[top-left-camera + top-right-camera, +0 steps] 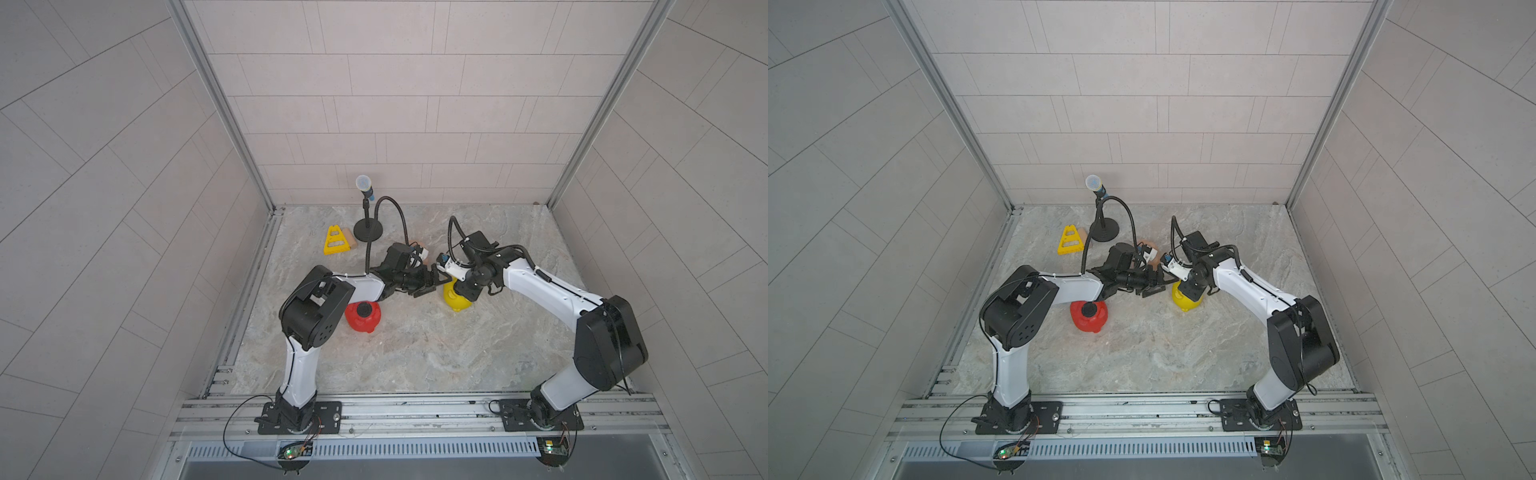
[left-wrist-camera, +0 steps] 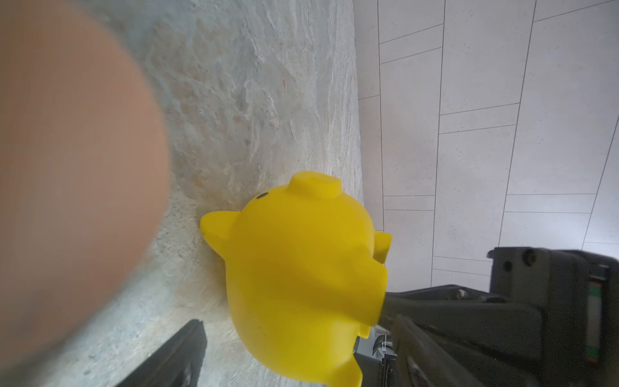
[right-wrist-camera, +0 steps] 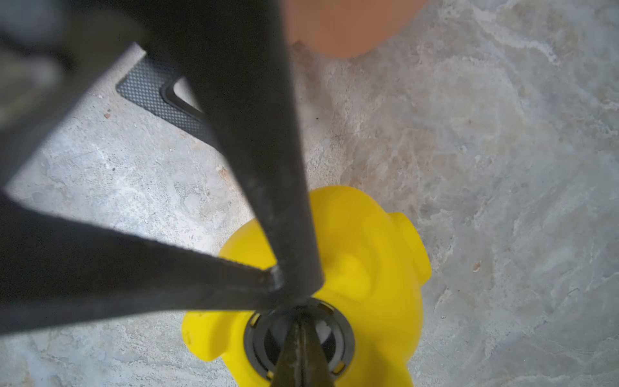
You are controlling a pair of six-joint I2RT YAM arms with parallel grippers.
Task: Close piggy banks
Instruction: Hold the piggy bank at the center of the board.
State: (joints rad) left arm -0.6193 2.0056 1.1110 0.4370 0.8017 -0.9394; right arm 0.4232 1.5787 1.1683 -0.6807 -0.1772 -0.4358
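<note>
Bright, diffuse light fills both top views; shadows on the worktop (image 1: 415, 357) are soft. Wall lines (image 1: 83, 65) stay straight toward the edges. In the left wrist view the peach-pink pig (image 2: 77, 187) is an unfocused smear, the yellow pig (image 2: 301, 274) slightly soft.

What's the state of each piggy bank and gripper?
Red glossy plastic piggy bank: belly up, black round plug in its hole.
Yellow glossy plastic piggy bank: belly up, black plug sitting in its hole.
Peach-pink plastic piggy bank: mostly hidden, hole unseen.
Left gripper: open, beside the yellow bank.
Right gripper: shut, touching the yellow bank's plug.
</note>
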